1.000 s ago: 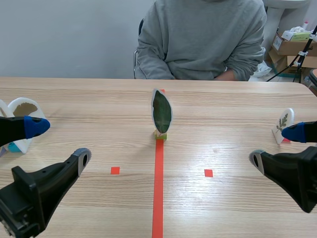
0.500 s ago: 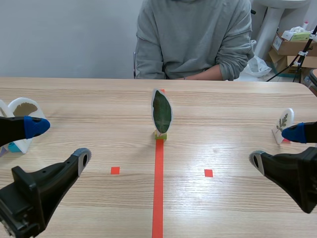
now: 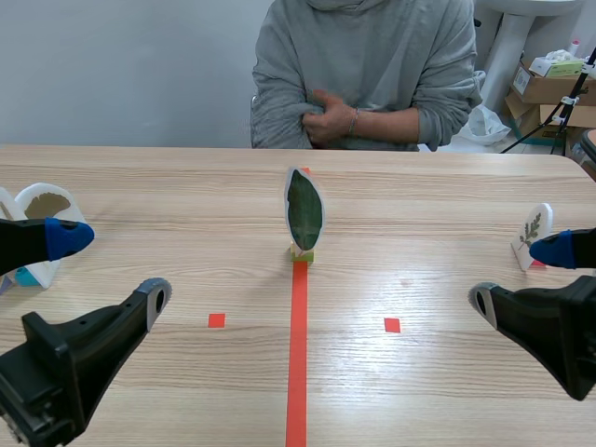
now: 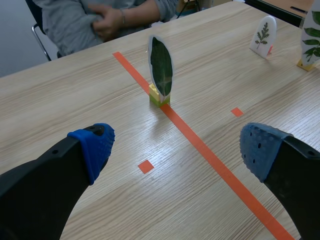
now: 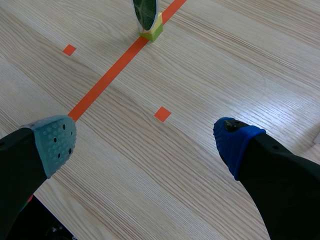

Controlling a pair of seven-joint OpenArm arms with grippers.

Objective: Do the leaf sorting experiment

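**Item under inspection.** One leaf card [image 3: 304, 209], a dark green oval leaf on a white backing, stands upright in a small yellow-green block [image 3: 302, 252]. It sits mid-table [image 3: 186, 186] on the red tape line. Nothing touches it.

**Left gripper** [image 3: 112, 267]. Fingers are spread wide and hold nothing. It is low over the table, nearer the robot than the leaf card and well to its left.

**Right gripper** [image 3: 515, 275]. It is also spread and empty, nearer the robot than the leaf card and well to its right.

**Other cards.** A brown-leaf card [image 3: 45, 207] stands far left of the leaf card. A sprig card [image 3: 534, 228] stands far to its right. The left wrist view shows a further leaflet card [image 4: 311, 35] out on that same right side.

**Person.** Seated beyond the leaf card, with hands [image 3: 326, 114] clasped at the chest, off the table.

**Assessment.** The side cards appear to mark or fill the two sorting groups, but which cannot be told. The leaf card is not yet sorted or gripped. Approach, grasp and carrying it to the matching side all appear outstanding.
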